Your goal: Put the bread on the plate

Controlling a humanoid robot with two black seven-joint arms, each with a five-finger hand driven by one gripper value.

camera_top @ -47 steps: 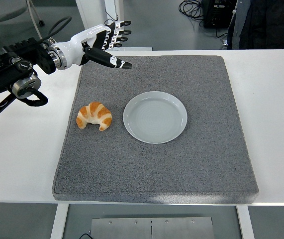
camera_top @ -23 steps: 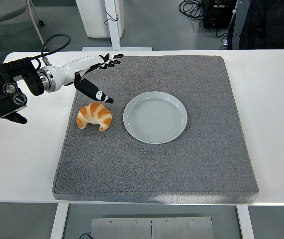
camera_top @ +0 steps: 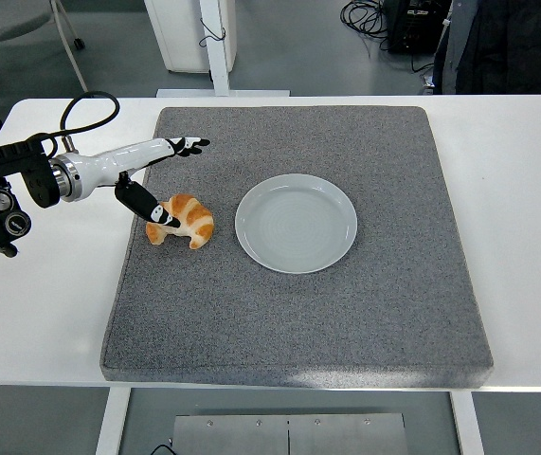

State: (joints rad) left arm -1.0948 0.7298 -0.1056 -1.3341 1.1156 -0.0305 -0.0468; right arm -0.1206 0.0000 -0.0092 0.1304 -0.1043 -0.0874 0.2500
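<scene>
A golden croissant (camera_top: 187, 222) lies on the grey mat (camera_top: 298, 313), just left of an empty pale grey plate (camera_top: 296, 223). My left hand (camera_top: 161, 180) comes in low from the left edge. Its fingers (camera_top: 190, 144) are spread flat behind the croissant, and the thumb (camera_top: 147, 205) reaches down above the croissant's left end. The hand holds nothing. My right arm does not show.
The mat covers most of the white table (camera_top: 526, 190). A black cable loops above my left forearm (camera_top: 85, 104). A dark-clothed person (camera_top: 507, 43) stands at the top right, behind the table. A chair base shows at the top left.
My left hand has dropped and pulled back towards the left, from above the mat's far left corner down to the croissant. Its thumb is now above the croissant's left end.
</scene>
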